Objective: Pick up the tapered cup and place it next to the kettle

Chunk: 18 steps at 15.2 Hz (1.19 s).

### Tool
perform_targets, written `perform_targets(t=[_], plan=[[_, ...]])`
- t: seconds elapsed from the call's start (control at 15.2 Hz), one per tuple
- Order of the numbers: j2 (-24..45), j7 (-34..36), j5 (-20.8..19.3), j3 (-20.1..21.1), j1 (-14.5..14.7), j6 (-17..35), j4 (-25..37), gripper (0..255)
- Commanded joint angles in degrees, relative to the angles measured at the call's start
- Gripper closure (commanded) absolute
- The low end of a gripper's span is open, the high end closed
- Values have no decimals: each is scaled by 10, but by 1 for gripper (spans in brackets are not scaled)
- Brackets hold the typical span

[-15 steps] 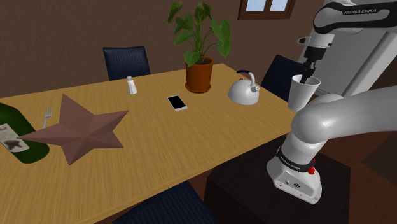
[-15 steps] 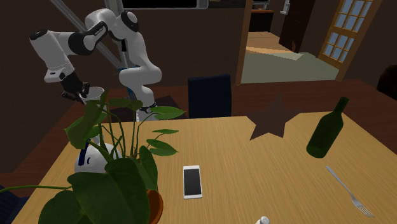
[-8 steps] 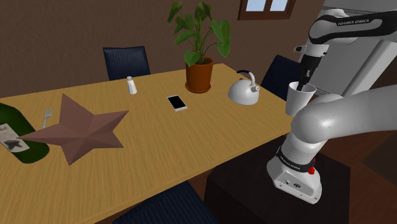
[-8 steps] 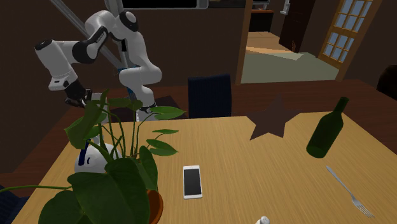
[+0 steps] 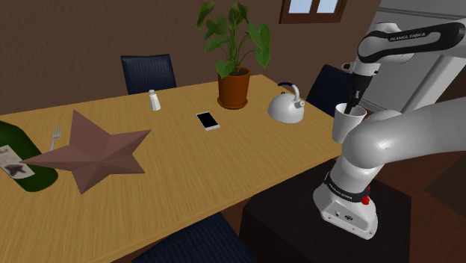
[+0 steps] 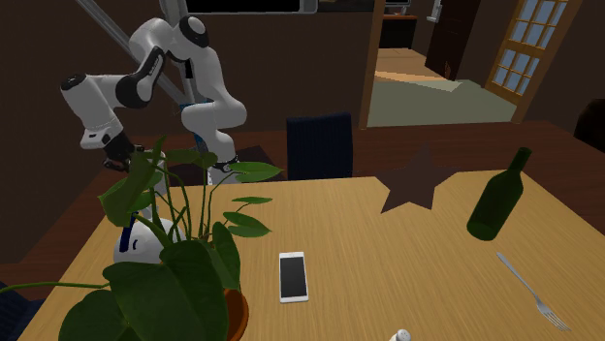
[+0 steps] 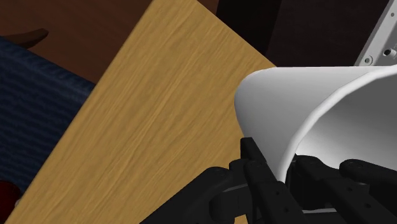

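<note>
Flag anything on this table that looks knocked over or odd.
The green bottle stands upright at the shoulder view's left end of the table. Next to it stands a large brown star, an unusual thing to find on a dining table.

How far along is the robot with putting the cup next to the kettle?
Done: the white cup is grasped, the gripper shut on its rim. In hand: it is held near the table's corner, to the shoulder view's right of the kettle. Left: setting it down beside the kettle and letting go.
</note>
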Motion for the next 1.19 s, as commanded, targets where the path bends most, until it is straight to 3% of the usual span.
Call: perform_targets(t=[0.0, 0.33, 0.4, 0.73, 0.99, 1.12], plan=[[0, 0, -2, -2, 0, 3, -3, 255], [0, 1, -2, -2, 0, 3, -3, 255], [0, 0, -2, -2, 0, 3, -3, 0], [0, 0, -2, -2, 0, 3, -3, 0], [-7, -6, 31, 39, 5, -66, 57, 0], [-7, -6, 32, 39, 5, -66, 57, 0]])
